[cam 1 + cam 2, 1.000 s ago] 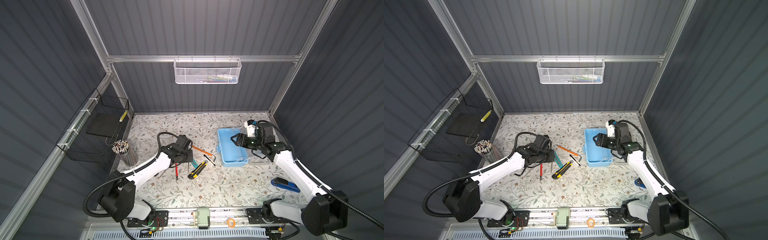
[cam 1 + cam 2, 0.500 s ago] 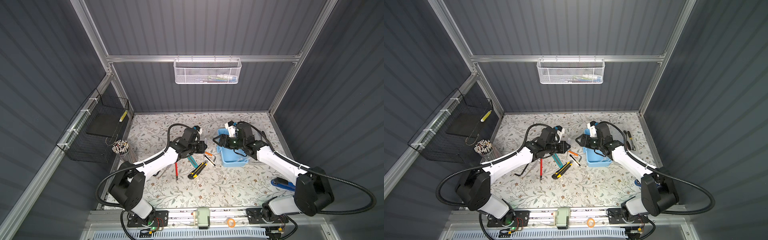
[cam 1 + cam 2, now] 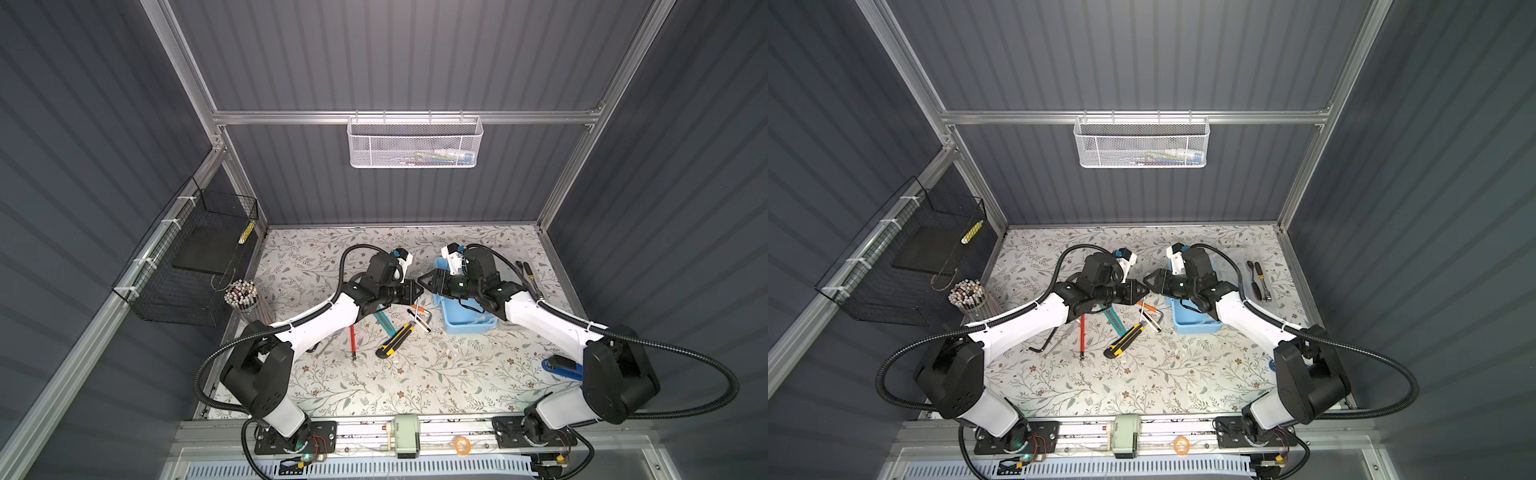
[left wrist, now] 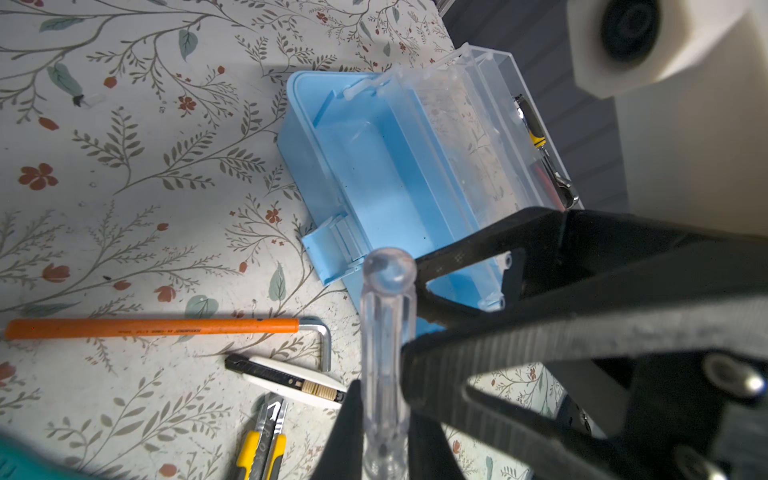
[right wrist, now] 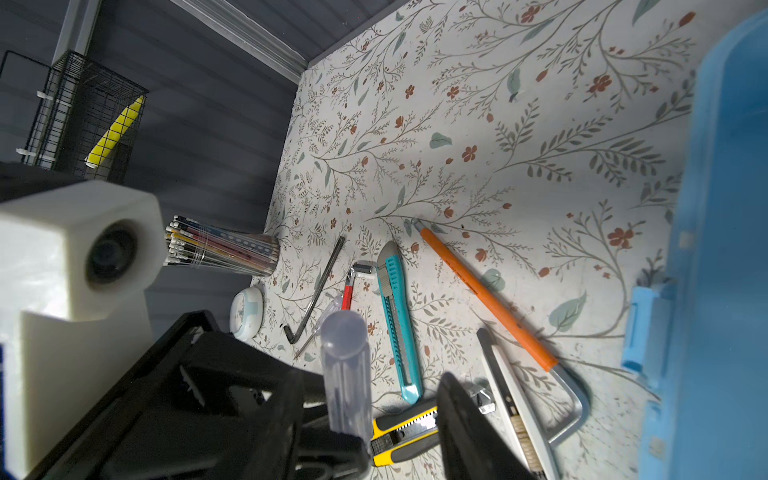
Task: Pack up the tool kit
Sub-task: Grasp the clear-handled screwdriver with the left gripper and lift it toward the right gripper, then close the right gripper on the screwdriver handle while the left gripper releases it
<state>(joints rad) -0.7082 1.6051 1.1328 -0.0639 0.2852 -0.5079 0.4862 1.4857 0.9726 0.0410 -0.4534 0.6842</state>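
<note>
My left gripper (image 4: 384, 409) is shut on a clear-handled screwdriver (image 4: 388, 291), held above the table's middle. The right gripper (image 5: 370, 390) meets it tip to tip in both top views (image 3: 422, 279) (image 3: 1147, 280). Its jaws are open around the clear handle (image 5: 345, 353), with a gap on one side. The light-blue tool box (image 3: 465, 320) stands open just right of them, empty, its clear lid (image 4: 478, 124) folded back. On the table lie a yellow-black knife (image 3: 395, 340), a teal knife (image 5: 397, 316), a white knife (image 4: 291, 380), an orange-sleeved hex key (image 4: 153, 327) and a red screwdriver (image 3: 353, 338).
A ratchet and a screwdriver (image 3: 1258, 286) lie right of the box. A black hex key (image 3: 1046, 340) lies under the left arm. A pencil cup (image 3: 243, 293) stands at the left edge below the black wire basket (image 3: 195, 266). A white mesh basket (image 3: 415, 141) hangs on the back wall.
Both arms have swung in to the middle. The left gripper rose from the tool pile with the clear screwdriver. The right gripper left the box side, and its jaws have narrowed around the handle.
</note>
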